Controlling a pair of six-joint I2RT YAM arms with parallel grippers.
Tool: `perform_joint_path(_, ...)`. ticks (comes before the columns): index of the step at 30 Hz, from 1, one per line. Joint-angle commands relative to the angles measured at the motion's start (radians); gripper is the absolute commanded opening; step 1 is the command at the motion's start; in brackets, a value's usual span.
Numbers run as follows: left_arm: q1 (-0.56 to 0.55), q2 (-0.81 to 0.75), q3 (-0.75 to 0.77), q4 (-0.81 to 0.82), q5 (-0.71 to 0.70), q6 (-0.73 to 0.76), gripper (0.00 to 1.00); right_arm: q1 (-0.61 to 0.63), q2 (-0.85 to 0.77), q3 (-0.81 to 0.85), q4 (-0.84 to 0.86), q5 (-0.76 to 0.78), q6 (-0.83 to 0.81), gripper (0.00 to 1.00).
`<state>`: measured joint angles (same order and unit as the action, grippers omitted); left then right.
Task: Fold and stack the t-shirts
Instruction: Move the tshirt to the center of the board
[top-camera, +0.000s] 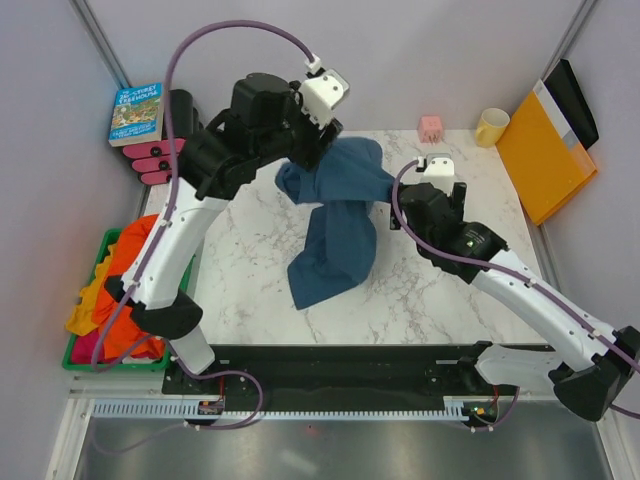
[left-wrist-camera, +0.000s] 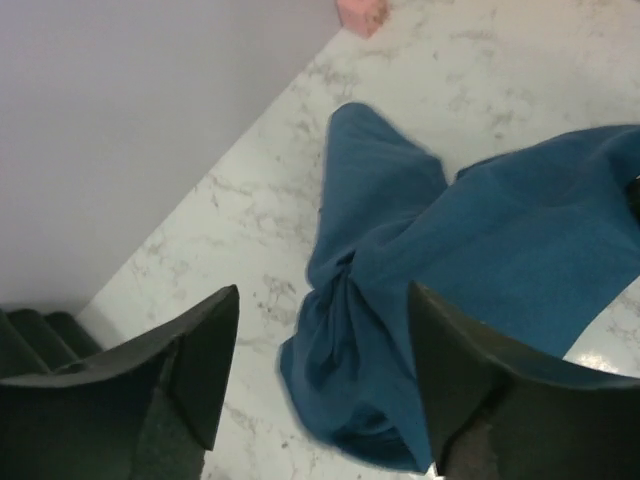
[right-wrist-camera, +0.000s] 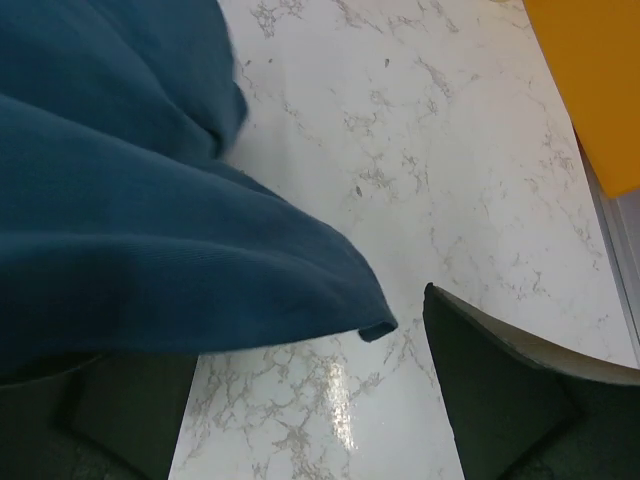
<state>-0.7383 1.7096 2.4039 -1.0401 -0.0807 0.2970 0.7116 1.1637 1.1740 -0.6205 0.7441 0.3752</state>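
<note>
Top external shows the teal-blue t-shirt (top-camera: 335, 225) bunched in the middle of the marble table (top-camera: 420, 300). One lobe lies toward the upper centre of the frame and a longer fold trails down toward the lower centre. The other t-shirts (top-camera: 130, 270), orange, yellow and pink-red, sit heaped in the green bin (top-camera: 90, 366) at the left edge.

In the left wrist view my left gripper (left-wrist-camera: 322, 300) hangs over the crumpled end of the shirt, jaws spread wide with nothing between them. In the right wrist view the right gripper (right-wrist-camera: 265, 350) is also wide apart. The cloth drapes across the finger at the lower left of that frame and a hem edge hangs free in the gap, but nothing is pinched.

I judge the shirt light and limp: it will sag and bunch rather than keep any shape, so a single grip would only drag it. I would take it by the hem or the shoulder seams, one corner per gripper, and draw it flat before folding.
</note>
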Motion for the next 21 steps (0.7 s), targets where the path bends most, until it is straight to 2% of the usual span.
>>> perform_joint_path(1,0.057,-0.001,-0.173,0.06,-0.028,-0.056,0.99,0.002,-0.062,0.001,-0.039,0.041,0.031,0.96)
perform_joint_path(5,0.148,-0.027,-0.27,0.066,0.018,-0.091,1.0,0.0,-0.082,-0.017,-0.05,0.049,0.037,0.96)
perform_joint_path(8,0.226,-0.091,-0.399,0.097,0.071,-0.104,1.0,0.0,-0.082,-0.036,-0.05,0.047,0.047,0.97)
perform_joint_path(12,0.319,-0.227,-0.696,0.198,0.104,-0.105,1.0,0.0,-0.05,-0.063,-0.042,0.029,0.036,0.93)
perform_joint_path(14,0.359,-0.313,-0.835,0.235,0.108,-0.104,1.0,0.0,-0.027,-0.085,-0.028,0.026,0.016,0.88)
perform_joint_path(18,0.416,-0.429,-1.008,0.284,0.131,-0.114,1.0,-0.004,0.101,-0.091,0.002,0.034,0.013,0.87)
perform_joint_path(20,0.439,-0.487,-1.083,0.293,0.14,-0.121,1.0,-0.043,0.181,-0.076,0.043,-0.008,0.021,0.87)
perform_joint_path(21,0.445,-0.504,-1.103,0.301,0.142,-0.127,1.0,-0.066,0.207,-0.06,0.062,-0.081,0.025,0.86)
